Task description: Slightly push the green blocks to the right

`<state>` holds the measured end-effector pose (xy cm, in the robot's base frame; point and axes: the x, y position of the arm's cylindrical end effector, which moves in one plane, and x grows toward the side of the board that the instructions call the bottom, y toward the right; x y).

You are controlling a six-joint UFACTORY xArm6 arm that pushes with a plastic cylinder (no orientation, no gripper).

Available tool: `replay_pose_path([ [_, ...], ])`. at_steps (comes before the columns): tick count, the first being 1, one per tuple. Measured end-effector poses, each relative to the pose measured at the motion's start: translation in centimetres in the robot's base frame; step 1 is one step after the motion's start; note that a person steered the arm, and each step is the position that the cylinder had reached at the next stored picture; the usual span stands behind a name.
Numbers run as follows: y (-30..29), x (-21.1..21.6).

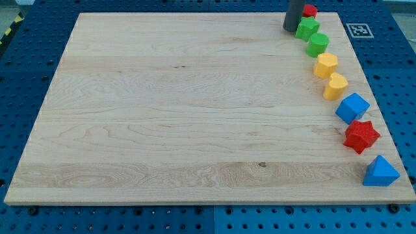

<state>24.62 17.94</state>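
Two green blocks lie near the view's top right on the wooden board (162, 117): a green star (307, 28) and, just below it, a green cylinder (318, 44). The dark rod comes down from the top edge, and my tip (290, 29) rests on the board just left of the green star, touching or nearly touching it. A small red block (310, 10) sits right behind the rod, partly hidden by it.
Along the board's right edge, below the green blocks, lie a yellow block (326, 65), a yellow heart-like block (336, 86), a blue cube (352, 107), a red star (361, 136) and a blue triangle (380, 171). A marker tag (357, 29) sits off the board.
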Motion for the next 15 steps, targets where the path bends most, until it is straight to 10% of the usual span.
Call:
replay_pose_path([
  [15, -0.2, 6.5],
])
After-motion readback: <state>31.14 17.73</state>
